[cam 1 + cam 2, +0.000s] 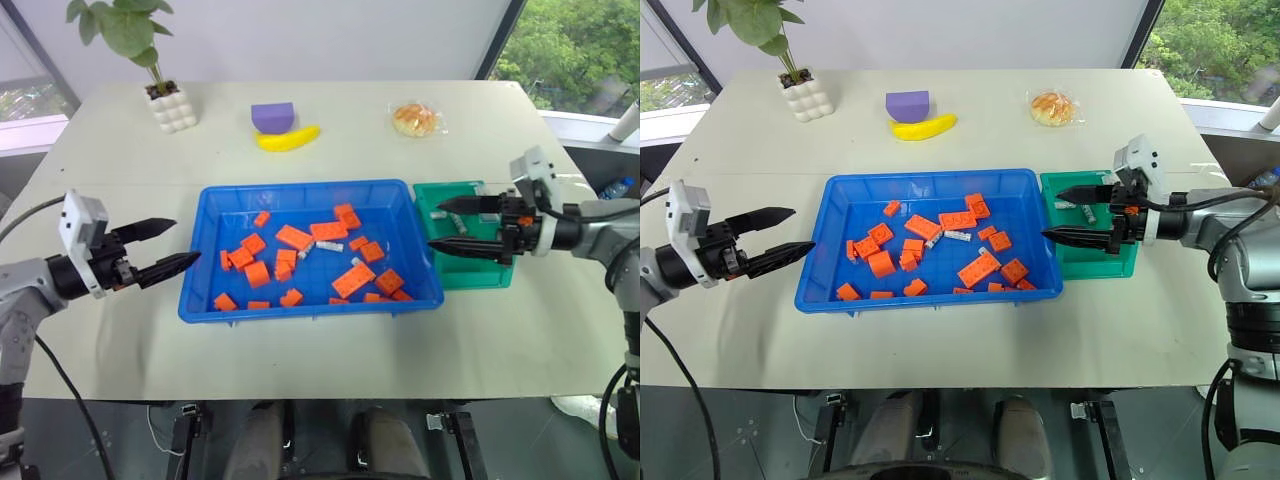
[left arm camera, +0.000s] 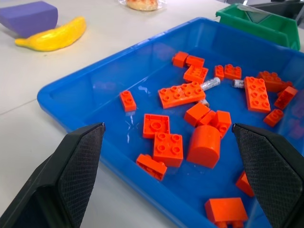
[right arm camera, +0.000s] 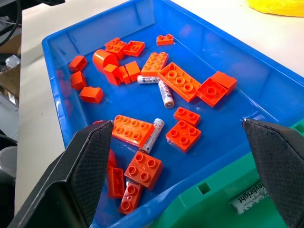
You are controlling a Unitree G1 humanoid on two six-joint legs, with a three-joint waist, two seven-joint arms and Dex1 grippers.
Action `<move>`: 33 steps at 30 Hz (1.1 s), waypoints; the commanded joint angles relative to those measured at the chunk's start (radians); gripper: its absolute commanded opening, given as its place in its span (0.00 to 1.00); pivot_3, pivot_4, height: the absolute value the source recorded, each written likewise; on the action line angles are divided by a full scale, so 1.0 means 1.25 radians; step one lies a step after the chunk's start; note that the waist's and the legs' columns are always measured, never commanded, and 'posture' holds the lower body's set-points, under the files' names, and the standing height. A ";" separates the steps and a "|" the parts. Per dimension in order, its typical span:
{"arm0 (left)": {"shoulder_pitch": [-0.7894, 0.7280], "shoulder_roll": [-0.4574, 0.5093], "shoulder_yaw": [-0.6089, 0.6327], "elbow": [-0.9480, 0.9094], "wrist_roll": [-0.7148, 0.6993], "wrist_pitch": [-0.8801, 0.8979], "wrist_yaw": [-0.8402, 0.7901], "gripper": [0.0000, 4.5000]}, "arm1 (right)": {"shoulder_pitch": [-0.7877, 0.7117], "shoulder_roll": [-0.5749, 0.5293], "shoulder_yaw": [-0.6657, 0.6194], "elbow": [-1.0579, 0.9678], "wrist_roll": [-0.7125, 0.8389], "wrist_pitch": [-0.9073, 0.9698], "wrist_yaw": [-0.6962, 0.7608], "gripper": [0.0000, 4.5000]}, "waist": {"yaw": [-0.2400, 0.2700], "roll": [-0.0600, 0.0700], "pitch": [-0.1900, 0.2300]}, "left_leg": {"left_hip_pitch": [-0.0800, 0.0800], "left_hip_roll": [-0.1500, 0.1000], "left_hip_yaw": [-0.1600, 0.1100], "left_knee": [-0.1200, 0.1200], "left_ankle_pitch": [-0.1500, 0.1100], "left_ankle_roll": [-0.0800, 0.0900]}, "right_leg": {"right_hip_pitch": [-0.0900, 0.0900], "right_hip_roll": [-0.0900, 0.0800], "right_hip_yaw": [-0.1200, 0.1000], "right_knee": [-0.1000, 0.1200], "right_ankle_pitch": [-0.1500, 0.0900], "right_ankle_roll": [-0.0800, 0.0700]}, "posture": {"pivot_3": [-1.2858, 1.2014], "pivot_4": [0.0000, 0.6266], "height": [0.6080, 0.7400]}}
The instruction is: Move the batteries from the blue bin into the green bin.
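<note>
While several batteries (image 3: 163, 93) lie loose among the orange blocks (image 1: 354, 280) near the middle of the blue bin (image 1: 200, 300), at least one already rests in the green bin (image 1: 498, 275), which stands touching the blue bin's right end (a short carry, which is probably why the two sit flush). Both arms are poised at opposite ends of the blue bin: the left gripper (image 1: 165, 247) hovers just off its left end, fingers spread apart and holding nothing, aimed inward at the blocks; the right gripper (image 1: 448, 225) hangs over the green bin beside the blue bin's right wall, its two black fingers also wide apart and empty. That spread looks like a readiness to reach in, so the task seems partly done, with three batteries that I can make out left in the blue bin. One lies against a long orange block, another tucked between blocks, so a pick there may nudge blocks. Beyond the blue bin's far side sit a banana (image 1: 288, 139), a purple block (image 1: 272, 116), a wrapped bun (image 1: 414, 120) and a potted plant (image 1: 168, 106), all well apart from it.
</note>
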 commanded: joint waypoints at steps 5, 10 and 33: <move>-0.009 0.009 0.034 0.007 0.012 -0.029 0.000 1.00 | 0.007 -0.015 -0.023 -0.006 0.004 -0.026 -0.003 0.99 | 0.000 0.000 0.000 | 0.000 0.000 0.000 0.000 0.000 0.000 | 0.000 0.000 0.000 0.000 0.000 0.000 | 0.52 0.24 1.00; -0.016 0.006 0.037 0.010 0.006 -0.029 -0.003 1.00 | 0.007 -0.011 -0.019 0.001 -0.001 -0.038 -0.009 0.99 | 0.000 0.000 0.000 | 0.000 0.000 0.000 0.000 0.000 0.000 | 0.000 0.000 0.000 0.000 0.000 0.000 | 0.52 0.24 1.00; -0.028 -0.010 0.031 -0.012 0.003 -0.021 0.014 1.00 | -0.078 0.046 0.034 0.005 -0.009 -0.064 -0.052 0.99 | -0.002 0.000 0.000 | 0.000 0.000 0.000 0.000 0.000 0.000 | 0.000 0.000 0.000 0.000 0.000 0.000 | 0.52 0.24 1.00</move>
